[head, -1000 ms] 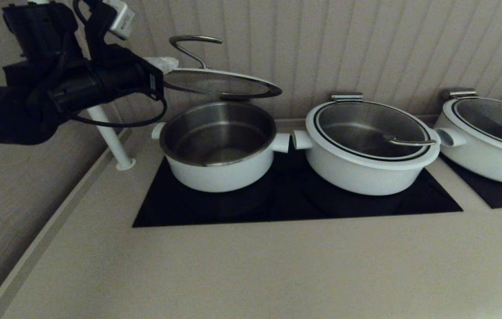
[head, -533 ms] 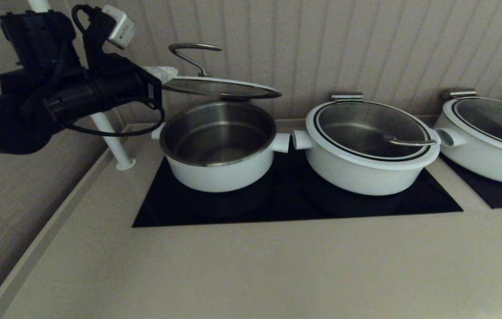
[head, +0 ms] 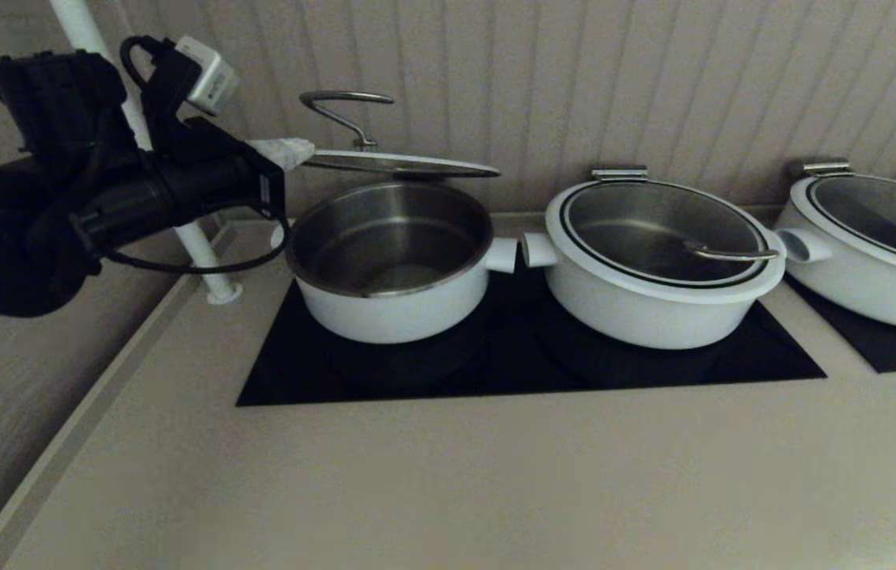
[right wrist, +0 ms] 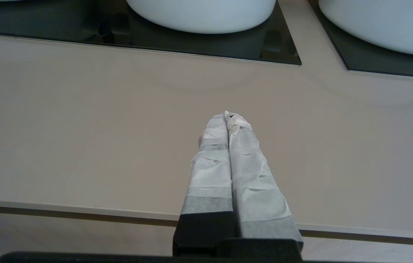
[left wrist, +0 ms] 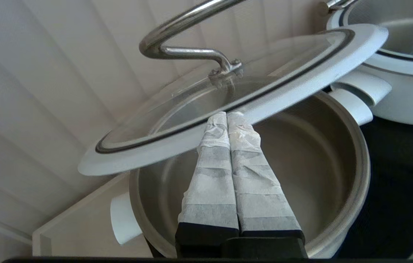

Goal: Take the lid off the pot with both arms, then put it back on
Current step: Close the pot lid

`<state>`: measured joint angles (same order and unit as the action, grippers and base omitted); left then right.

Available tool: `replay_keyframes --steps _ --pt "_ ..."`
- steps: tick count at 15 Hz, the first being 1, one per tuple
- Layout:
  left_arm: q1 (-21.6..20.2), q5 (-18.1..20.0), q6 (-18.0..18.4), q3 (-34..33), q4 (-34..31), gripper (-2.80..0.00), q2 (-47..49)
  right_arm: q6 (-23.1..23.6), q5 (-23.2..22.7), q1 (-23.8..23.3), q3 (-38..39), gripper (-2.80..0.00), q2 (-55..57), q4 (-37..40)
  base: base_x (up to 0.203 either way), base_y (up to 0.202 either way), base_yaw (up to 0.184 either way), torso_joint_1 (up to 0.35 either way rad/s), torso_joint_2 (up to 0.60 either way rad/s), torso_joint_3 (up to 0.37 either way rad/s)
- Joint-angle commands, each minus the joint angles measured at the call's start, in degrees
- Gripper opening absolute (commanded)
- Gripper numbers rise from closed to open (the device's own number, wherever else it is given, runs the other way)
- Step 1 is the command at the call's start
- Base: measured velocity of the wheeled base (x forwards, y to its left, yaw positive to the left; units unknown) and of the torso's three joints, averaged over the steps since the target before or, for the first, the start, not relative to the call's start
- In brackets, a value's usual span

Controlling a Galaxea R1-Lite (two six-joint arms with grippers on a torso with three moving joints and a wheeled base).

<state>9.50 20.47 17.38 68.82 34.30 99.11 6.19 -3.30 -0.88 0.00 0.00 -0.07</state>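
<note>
Resting lid [left wrist: 177, 120] atop left claw [left wrist: 227, 116]

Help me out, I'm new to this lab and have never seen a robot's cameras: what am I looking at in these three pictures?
One robot, three cameras. The head view looks down at a counter with three white pots on black cooktops. The other two views come from cameras on its wrists, looking along the paper-wrapped fingers.

The left arm reaches in from the left of the head view. Its left pincer is closed on nothing, its tips under the white rim of the glass lid, holding it just above the open pot, nearly level in the head view. The lid's steel handle is untouched.

The other two pots have lids on.

The right pincer is closed on nothing, hovering over bare counter in front of the cooktops.
</note>
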Motion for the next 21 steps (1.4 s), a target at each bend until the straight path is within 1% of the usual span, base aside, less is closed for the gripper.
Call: replay_keyframes --steps 1,4,7,14,21 --pt "0.0 0.1 0.1 -3.5 0.6 -2.8 -1.2 0.0 0.0 0.0 0.0 -2.8 0.0 0.0 0.0 0.0 0.0 0.0 0.0 0.0" --pt "0.1 0.0 0.2 -6.3 2.3 -2.8 -1.7 0.0 0.0 0.0 0.0 -2.8 0.0 0.0 0.0 0.0 0.0 0.0 0.0 0.0" --pt "0.1 0.0 0.1 -7.5 4.2 -2.8 -1.4 0.0 0.0 0.0 0.0 -2.8 0.0 0.0 0.0 0.0 0.0 0.0 0.0 0.0" --pt "0.1 0.0 -0.1 -7.2 5.0 -2.8 -0.4 0.0 0.0 0.0 0.0 -2.8 0.0 0.0 0.0 0.0 0.0 0.0 0.0 0.0" --pt "0.0 -0.2 0.0 -6.4 5.1 -2.8 -2.7 0.0 0.0 0.0 0.0 -2.8 0.0 0.0 0.0 0.0 0.0 0.0 0.0 0.0"
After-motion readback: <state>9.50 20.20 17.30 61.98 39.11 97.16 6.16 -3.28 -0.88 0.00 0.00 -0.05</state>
